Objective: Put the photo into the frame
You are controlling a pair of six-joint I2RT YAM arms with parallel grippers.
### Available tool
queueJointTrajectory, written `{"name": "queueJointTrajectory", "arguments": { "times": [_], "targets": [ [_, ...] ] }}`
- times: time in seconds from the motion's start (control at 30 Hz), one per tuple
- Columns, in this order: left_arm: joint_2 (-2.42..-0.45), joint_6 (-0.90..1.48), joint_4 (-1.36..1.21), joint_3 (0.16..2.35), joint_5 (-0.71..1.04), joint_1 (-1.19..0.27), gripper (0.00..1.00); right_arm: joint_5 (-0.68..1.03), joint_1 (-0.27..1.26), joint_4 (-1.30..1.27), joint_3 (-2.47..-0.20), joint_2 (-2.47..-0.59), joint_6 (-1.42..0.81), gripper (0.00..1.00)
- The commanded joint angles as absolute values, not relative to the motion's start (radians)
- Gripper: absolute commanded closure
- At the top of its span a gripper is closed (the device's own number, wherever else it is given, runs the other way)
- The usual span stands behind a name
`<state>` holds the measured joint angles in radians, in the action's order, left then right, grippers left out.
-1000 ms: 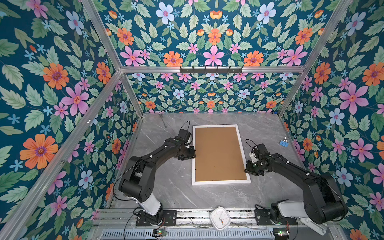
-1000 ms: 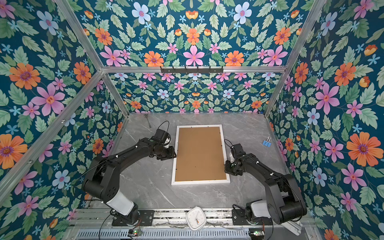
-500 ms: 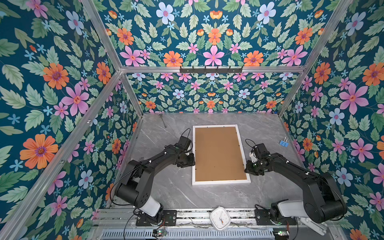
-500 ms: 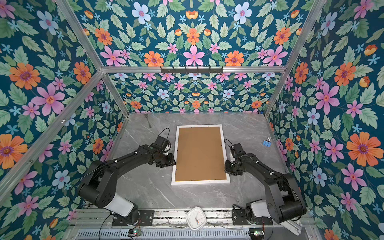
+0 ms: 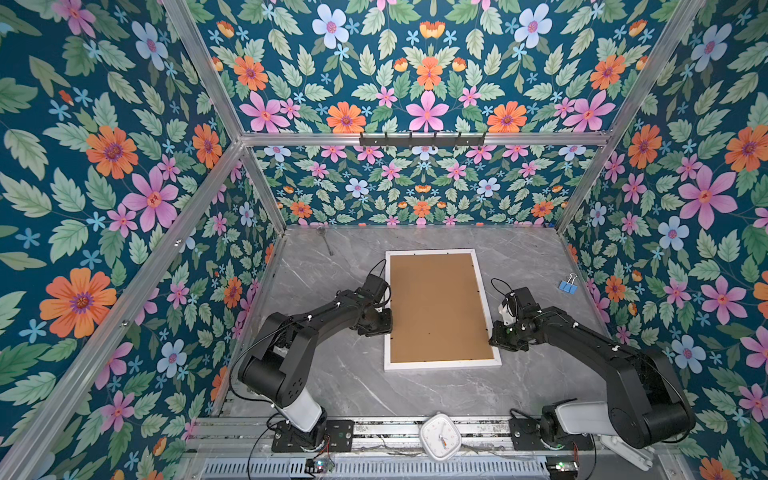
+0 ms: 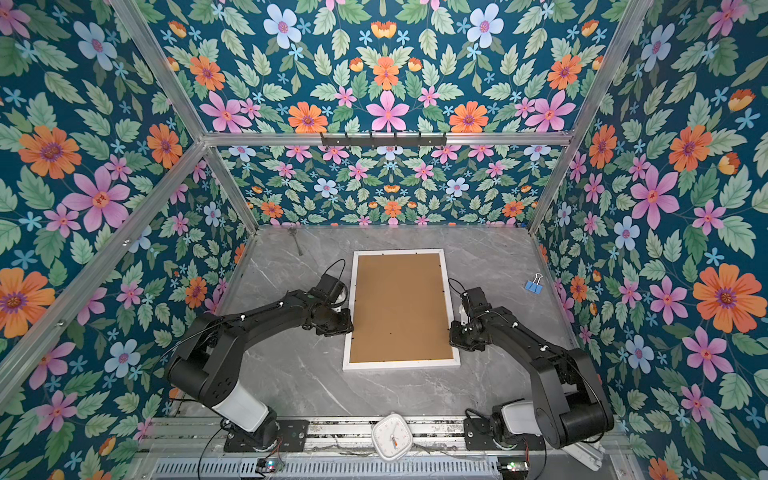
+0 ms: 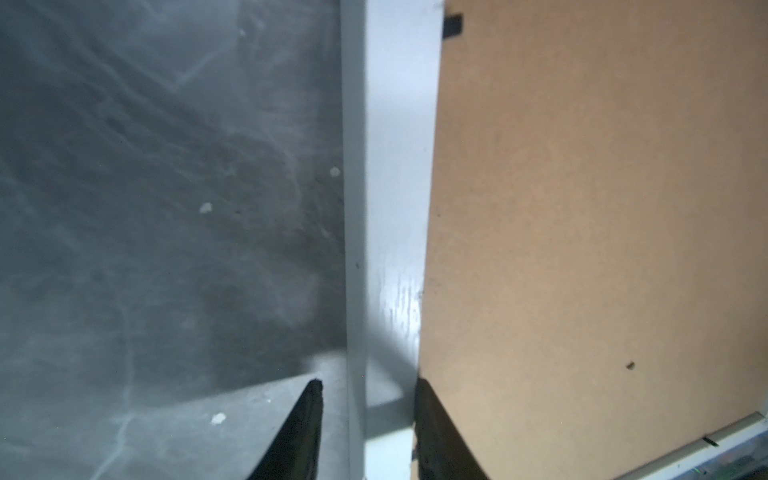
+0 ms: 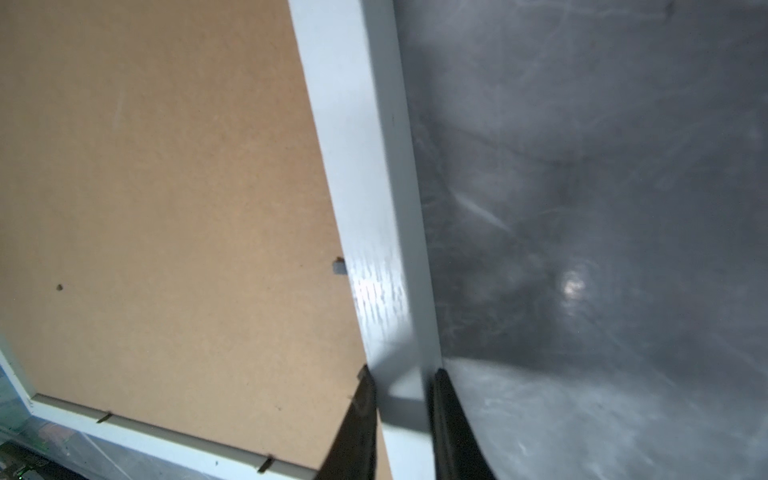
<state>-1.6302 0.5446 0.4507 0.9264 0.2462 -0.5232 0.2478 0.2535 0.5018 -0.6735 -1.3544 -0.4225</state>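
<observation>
frame (image 7: pixel 392 166): cropped in wrist views | left hand (image 5: pixel 380 326): fingertips hidden, top views

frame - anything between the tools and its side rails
Nothing visible does. The left tool straddles the left rail of the frame with a gap on the outer side; the right tool is clamped on the right rail.

Grey marbled tabletop (image 5: pixel 345 386): white frame (image 5: pixel 440 364), back up, centre; blue binder clip (image 5: pixel 566 286), 2 o'clock; small metal object (image 5: pixel 327 243), 11 o'clock.
</observation>
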Motion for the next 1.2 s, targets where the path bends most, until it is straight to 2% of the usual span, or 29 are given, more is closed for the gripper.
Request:
{"name": "queueJointTrajectory", "arguments": {
  "times": [0.0, 0.17, 0.33, 0.53, 0.77, 1.17],
  "targets": [
    [-1.644, 0.556, 0.454, 0.925, 0.218, -0.523, 0.72, 0.249, 0.255, 0.516, -0.672, -1.338, -0.457, 0.81],
    [-1.655, 0.561, 0.451, 0.926, 0.209, -0.522, 0.76, 0.236, 0.255, 0.533, -0.672, -1.281, -0.465, 0.65],
    [-1.672, 0.563, 0.457, 0.941, 0.201, -0.522, 0.85, 0.225, 0.257, 0.563, -0.678, -1.214, -0.449, 0.52],
    [-1.692, 0.551, 0.485, 0.980, 0.186, -0.517, 0.92, 0.227, 0.261, 0.578, -0.675, -1.130, -0.430, 0.46],
    [-1.704, 0.531, 0.530, 1.033, 0.158, -0.510, 0.93, 0.235, 0.305, 0.583, -0.679, -1.066, -0.422, 0.40],
    [-1.698, 0.498, 0.568, 1.066, 0.133, -0.486, 0.92, -0.065, 0.600, 0.632, -0.748, -1.116, -0.407, 0.32]
  ]
}}
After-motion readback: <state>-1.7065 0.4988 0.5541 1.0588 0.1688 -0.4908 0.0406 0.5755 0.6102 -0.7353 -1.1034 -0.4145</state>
